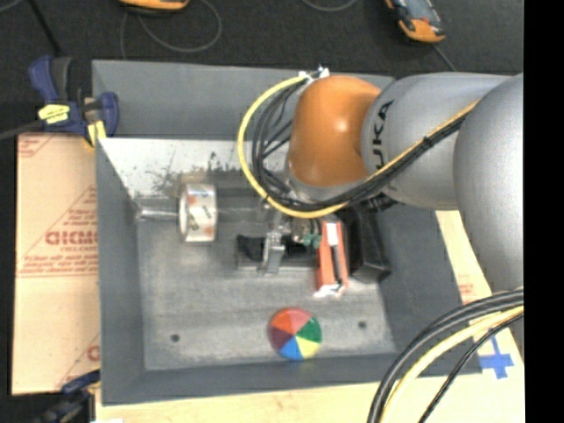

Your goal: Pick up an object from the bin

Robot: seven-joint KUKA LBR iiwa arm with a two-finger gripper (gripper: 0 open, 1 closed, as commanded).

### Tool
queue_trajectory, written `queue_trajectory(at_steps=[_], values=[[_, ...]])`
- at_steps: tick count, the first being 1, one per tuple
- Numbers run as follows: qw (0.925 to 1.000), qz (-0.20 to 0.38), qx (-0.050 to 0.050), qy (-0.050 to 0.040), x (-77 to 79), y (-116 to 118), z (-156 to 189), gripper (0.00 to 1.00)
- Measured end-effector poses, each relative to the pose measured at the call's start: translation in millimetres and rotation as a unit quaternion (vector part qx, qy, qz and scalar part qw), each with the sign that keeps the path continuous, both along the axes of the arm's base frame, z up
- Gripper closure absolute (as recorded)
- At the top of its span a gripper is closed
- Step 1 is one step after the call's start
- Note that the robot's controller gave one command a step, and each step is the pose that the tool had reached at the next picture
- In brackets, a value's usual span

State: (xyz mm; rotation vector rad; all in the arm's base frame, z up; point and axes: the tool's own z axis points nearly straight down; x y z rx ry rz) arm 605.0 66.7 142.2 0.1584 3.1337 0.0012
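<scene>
The gripper (271, 252) is hanging low over the middle of the bin (159, 324), above a small black thing (248, 249) that is lying partly under it and poking out on the view's left. Whether it is standing wide or narrow cannot be told. An orange-and-black block (331, 258) is lying just beside it on the view's right.

One camera looks down on the grey bin (159, 324) from above, slightly tilted; the arm (441, 139) enters from the right.
</scene>
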Motion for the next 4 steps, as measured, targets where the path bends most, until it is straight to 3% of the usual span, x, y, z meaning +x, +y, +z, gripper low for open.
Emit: queue_trajectory(at_steps=[1, 2, 3, 4], values=[[1.0000, 0.006, -0.001, -0.0016, -3.0, -19.5, -37.6, 0.00], [0.9999, -0.014, 0.000, -0.0012, -4.2, -41.9, -70.9, 1.00], [0.9999, -0.014, 0.000, -0.0012, -4.3, -41.9, -70.9, 1.00], [0.9999, -0.015, -0.001, 0.0046, 2.4, 9.9, 131.5, 1.00]])
